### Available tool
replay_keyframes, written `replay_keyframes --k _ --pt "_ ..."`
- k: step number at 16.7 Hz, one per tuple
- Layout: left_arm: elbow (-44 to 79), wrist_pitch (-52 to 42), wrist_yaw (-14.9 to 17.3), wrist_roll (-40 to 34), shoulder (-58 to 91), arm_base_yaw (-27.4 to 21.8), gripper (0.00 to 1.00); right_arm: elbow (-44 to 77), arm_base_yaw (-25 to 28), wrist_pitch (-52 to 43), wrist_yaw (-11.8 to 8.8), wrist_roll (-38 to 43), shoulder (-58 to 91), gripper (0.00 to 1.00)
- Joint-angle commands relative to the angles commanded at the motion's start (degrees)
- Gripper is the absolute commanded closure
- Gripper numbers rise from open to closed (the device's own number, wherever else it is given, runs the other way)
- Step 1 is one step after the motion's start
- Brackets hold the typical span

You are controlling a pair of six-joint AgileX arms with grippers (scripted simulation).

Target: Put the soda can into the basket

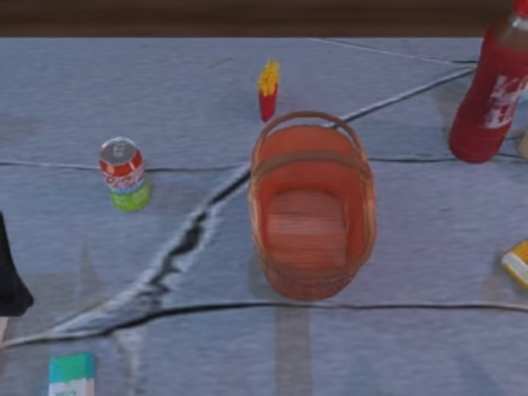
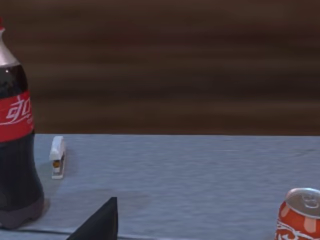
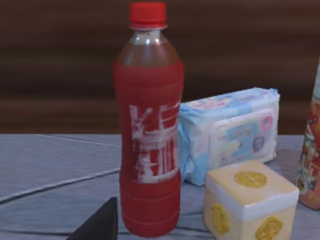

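My left tool (image 1: pixel 10 280) sits at the bench's (image 1: pixel 412 346) left edge, only a dark part showing, so I cannot tell whether its fingers are apart or together; the soda can (image 1: pixel 124 174) stands upright to its right, well apart from the basket (image 1: pixel 312 206). If I close off-centre or knock it coming in, the can may tip and roll. On the carry I could catch the basket's arched handle or drop short of the rim; my right tool (image 3: pixel 97 222) is parked by the red bottle (image 1: pixel 488 95), state hidden too.
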Motion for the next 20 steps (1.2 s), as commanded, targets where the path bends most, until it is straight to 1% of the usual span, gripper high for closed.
replay_keyframes --k 4,8,12,20 --pt "1.64 -1.52 -0.09 0.66 1.74 -0.14 0.0 0.0 0.0 0.0 0.0 0.0 0.0 0.0" --pt "11.74 -9.49 -0.22 4.25 12.52 -1.27 0.0 0.0 0.0 0.0 0.0 0.0 0.0 0.0" --pt "29.46 -21.13 0.03 9.85 32.4 -3.51 0.0 0.0 0.0 0.0 0.0 0.0 0.0 0.0" --pt "74.76 -45.88 0.23 22.71 84.24 -8.35 0.0 0.0 0.0 0.0 0.0 0.0 0.0 0.0"
